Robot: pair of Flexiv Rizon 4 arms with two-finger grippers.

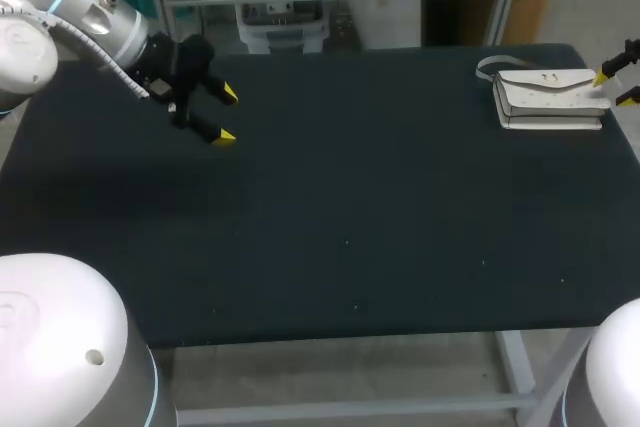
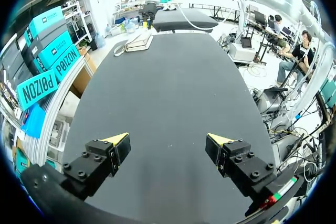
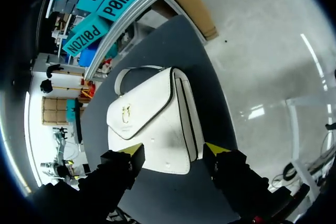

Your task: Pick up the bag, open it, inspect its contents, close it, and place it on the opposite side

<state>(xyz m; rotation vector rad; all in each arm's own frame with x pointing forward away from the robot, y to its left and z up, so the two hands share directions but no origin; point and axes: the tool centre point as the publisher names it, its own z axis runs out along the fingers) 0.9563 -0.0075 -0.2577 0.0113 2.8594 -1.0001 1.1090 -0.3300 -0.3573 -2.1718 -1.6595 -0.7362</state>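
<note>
From the head view, the bag (image 1: 548,97), a flat white purse with a flap and thin strap, lies at the far right of the dark matte table (image 1: 350,197). The right gripper (image 1: 615,87) hangs just beside it, probably lined up to grasp. The left gripper (image 1: 226,114) hangs far left.

In the left wrist view, the left gripper (image 2: 168,148) is released, holding nothing.

In the right wrist view, the right gripper (image 3: 170,156) is spread, and the smooth bag (image 3: 152,121) lies just ahead of it.
</note>
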